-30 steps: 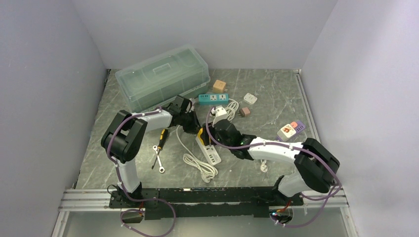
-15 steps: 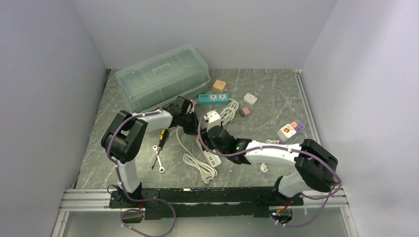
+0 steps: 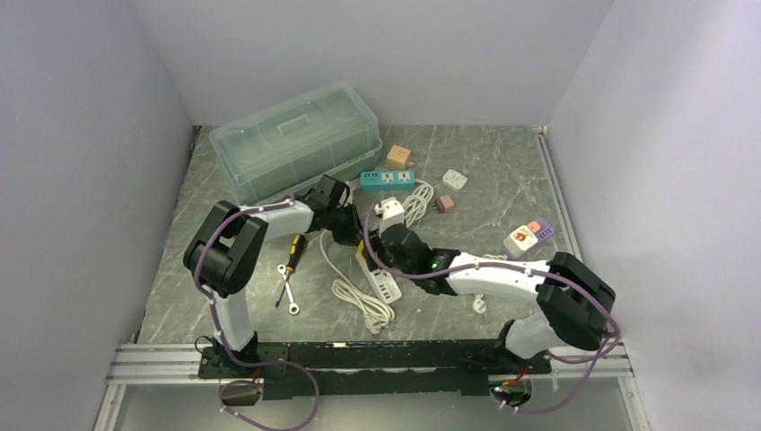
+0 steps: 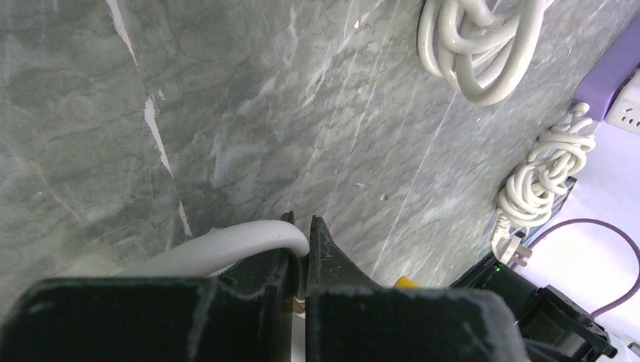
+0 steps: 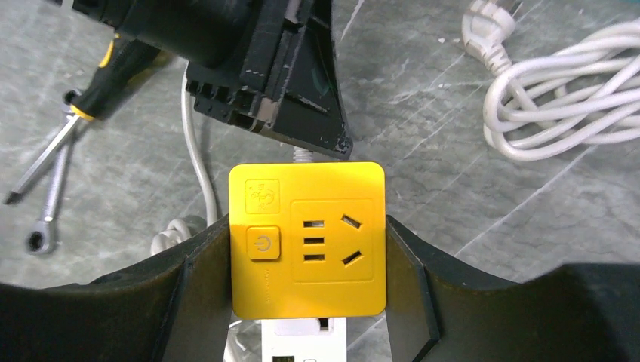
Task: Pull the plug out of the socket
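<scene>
Tabletop [image 3: 502,171]: grey-green marble-look slab with white veining, lying beneath the right gripper [image 3: 370,244] and spreading out on every side of it.
Walls: three plain pale lilac panels. The back wall [image 3: 377,54] is standing beyond the gripper, with the left wall [image 3: 81,162] and right wall [image 3: 664,162] flanking it.
Aluminium rail [image 3: 161,359]: running in front of the gripper along the near edge.
Light: falling soft and even, throwing only faint shadows.

One box [image 3: 296,139], one screwdriver [image 3: 296,246], one wrench [image 3: 287,292], one yellow socket [image 5: 307,237].
</scene>
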{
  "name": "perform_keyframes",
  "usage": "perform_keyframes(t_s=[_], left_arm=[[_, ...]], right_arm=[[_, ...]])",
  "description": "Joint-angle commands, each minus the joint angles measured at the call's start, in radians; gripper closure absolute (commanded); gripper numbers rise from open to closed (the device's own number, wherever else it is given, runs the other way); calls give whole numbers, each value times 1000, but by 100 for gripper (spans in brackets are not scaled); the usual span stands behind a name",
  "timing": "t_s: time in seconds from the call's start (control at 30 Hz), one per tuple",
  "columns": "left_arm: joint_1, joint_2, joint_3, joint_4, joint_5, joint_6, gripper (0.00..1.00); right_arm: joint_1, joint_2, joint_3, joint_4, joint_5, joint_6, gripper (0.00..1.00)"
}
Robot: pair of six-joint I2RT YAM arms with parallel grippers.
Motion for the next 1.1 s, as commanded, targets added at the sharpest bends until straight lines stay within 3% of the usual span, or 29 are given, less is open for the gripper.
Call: perform_keyframes(t_s=[0.0,0.17,0.37,0.73,1.07], left_arm=[[6,-35,-1,22,-28,24,100],[5,-33,-1,22,-28,24,100],[5,-31,0,20,-30,26,100],[5,-29,3,16,-29,28,100],[5,-22,10,3,-47,41,100]], right_arm=[[-104,-94,-42,116,-228,107,100],[-109,-88,-23,88,-226,88,100],[-3,-44,41,-2,-23,8,100],[80,19,86,-66,185,-54,100],[81,-88,77,-59,157,-38,100]])
